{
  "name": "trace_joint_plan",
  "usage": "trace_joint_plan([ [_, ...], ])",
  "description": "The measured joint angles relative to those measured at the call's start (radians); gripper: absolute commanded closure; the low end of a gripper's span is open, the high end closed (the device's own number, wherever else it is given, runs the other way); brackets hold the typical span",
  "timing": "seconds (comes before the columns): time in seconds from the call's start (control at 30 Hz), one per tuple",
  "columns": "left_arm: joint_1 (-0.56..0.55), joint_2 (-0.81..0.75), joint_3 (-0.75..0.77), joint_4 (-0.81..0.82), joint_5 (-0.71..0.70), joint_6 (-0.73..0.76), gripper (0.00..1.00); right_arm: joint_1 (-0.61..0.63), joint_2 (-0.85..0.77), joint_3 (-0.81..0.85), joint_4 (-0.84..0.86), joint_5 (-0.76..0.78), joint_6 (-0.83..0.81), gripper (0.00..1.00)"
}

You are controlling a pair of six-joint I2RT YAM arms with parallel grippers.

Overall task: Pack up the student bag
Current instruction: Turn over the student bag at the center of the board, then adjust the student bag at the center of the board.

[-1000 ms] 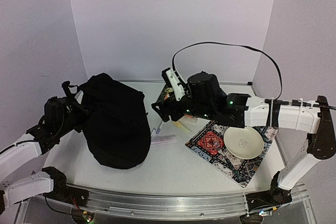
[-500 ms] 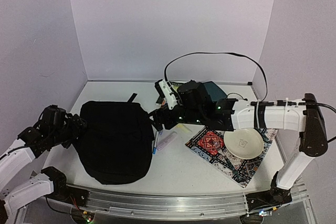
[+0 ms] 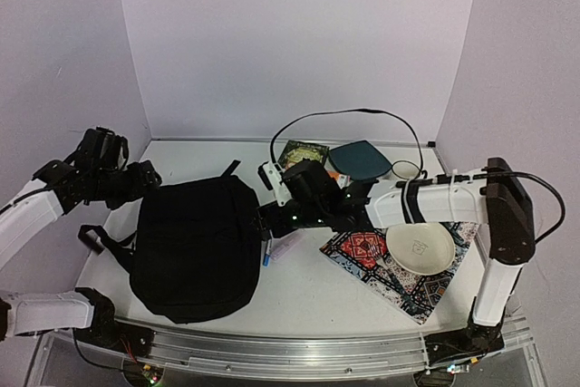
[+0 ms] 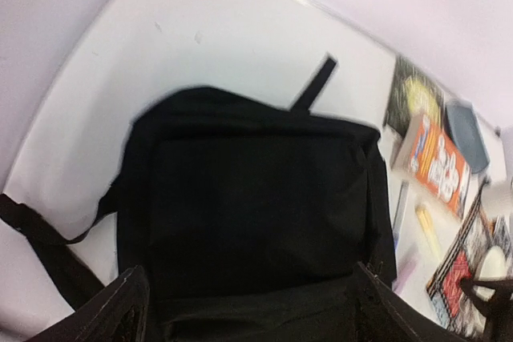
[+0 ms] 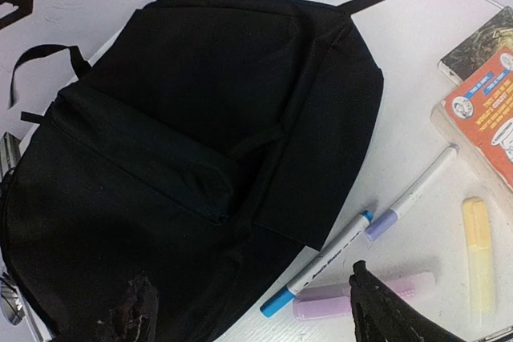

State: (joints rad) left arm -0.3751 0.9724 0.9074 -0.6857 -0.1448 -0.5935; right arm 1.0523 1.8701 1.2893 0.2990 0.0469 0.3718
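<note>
The bag (image 3: 195,246) now lies flat at the left of the bench (image 3: 299,292), released by the left tool (image 3: 145,176), which has drawn back far left, spread wide. The right tool (image 5: 250,303), wide and empty, hovers over pens (image 5: 337,258) beside it; nothing looks packed yet.

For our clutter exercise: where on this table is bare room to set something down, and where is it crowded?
Bare: front strip between student bag and patterned mat; back strip behind the bag. Crowded: pens, books, teal pouch right of it.
</note>
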Motion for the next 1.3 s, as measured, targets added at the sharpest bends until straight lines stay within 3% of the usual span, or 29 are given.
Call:
trace_joint_plan([
  [0.37, -0.167, 0.227, 0.007, 0.091, 0.153, 0.076, 0.24, -0.008, 0.162, 0.120, -0.023, -0.044, 0.068, 0.28],
  [0.9, -0.225, 0.380, -0.184, 0.381, 0.244, 0.093, 0.37, -0.038, 0.379, 0.294, -0.050, -0.032, 0.108, 0.43],
  [1.0, -0.253, 0.379, -0.221, 0.419, 0.254, 0.070, 0.39, -0.039, 0.401, 0.308, -0.054, -0.035, 0.103, 0.56],
  [1.17, -0.299, 0.347, -0.259, 0.453, 0.277, 0.029, 0.41, -0.040, 0.407, 0.310, -0.059, -0.053, 0.092, 0.96],
  [1.3, -0.313, 0.291, -0.261, 0.460, 0.303, 0.015, 0.37, -0.040, 0.407, 0.297, -0.047, -0.062, 0.081, 1.00],
])
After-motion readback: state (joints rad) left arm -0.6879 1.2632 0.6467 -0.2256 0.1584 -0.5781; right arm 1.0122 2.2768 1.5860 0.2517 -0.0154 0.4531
